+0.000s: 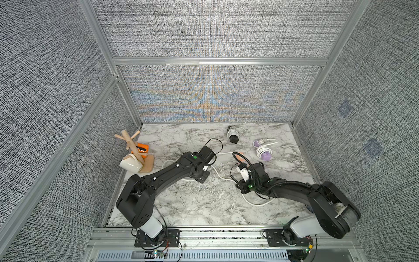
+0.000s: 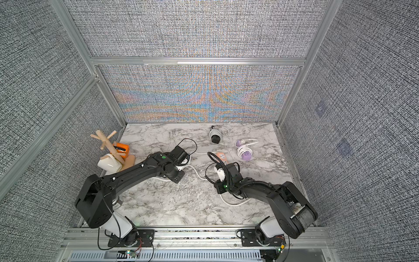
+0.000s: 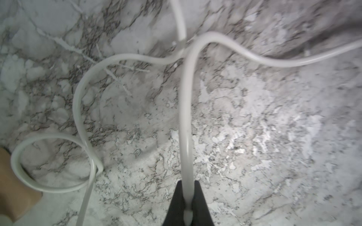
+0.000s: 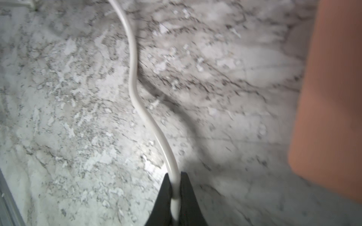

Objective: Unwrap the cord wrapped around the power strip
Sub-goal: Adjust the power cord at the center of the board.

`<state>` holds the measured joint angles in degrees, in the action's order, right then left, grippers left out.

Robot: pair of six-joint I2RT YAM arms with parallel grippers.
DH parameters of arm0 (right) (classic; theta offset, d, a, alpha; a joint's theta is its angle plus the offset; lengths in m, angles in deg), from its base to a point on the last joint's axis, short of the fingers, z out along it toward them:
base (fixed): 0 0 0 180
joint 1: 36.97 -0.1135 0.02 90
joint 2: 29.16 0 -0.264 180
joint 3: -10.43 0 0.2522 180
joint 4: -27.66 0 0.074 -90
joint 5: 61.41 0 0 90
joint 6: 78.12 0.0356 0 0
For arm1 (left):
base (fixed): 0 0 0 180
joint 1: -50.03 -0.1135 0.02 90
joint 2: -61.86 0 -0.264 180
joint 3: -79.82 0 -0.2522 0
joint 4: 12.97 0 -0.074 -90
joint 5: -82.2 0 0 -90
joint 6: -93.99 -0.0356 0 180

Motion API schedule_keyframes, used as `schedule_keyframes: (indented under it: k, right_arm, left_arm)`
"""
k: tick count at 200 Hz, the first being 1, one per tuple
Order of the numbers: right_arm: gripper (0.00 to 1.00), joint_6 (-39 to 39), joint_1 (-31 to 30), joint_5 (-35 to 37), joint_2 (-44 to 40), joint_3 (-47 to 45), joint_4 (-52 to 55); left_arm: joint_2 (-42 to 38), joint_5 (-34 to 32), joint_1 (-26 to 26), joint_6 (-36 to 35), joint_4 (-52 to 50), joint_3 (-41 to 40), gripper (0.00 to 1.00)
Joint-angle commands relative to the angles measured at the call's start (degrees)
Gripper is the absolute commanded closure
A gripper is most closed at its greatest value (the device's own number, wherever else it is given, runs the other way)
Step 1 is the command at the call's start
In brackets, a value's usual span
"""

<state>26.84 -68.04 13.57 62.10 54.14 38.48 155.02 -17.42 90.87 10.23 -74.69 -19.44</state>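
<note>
Where both top views look down on the marble tabletop (image 1: 204, 204), the orange power strip (image 2: 221, 156) lies near the middle, just beyond the right arm's wrist. Its white cord (image 1: 222, 177) trails across the marble between the two arms. A mug tree (image 1: 133, 147), a purple power strip (image 1: 265, 156) and a black power cube (image 1: 233, 137) sit farther back.

Seen from the left wrist, the left gripper (image 3: 187, 183) is pinched tight on the white cord, which loops away over the marble.

Seen from the right wrist, the right gripper (image 4: 175, 174) is likewise clamped on the white cord, with the orange power strip near.
</note>
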Motion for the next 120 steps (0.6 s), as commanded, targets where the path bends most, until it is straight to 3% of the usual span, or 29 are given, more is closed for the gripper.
schedule_keyframes:
  k: [1,53,99,120]
  right_arm:
    - [0.94,4.6,2.0,3.5,-1.2,-0.5,4.9]
    - [0.95,6.3,8.0,3.7,-3.5,0.0,13.4]
    - [0.94,5.8,7.4,3.3,-3.4,0.6,16.4]
    - [0.86,5.2,6.0,2.1,-3.4,1.6,17.0]
  left_arm:
    - [2.4,-7.2,-2.9,5.8,-5.2,0.0,1.00]
    - [5.2,-8.1,-8.7,11.3,-5.2,-1.6,1.00]
    - [7.6,-8.7,-9.6,12.3,-5.2,-1.8,1.00]
    - [6.8,-7.0,-9.5,11.5,-4.6,-1.6,0.96]
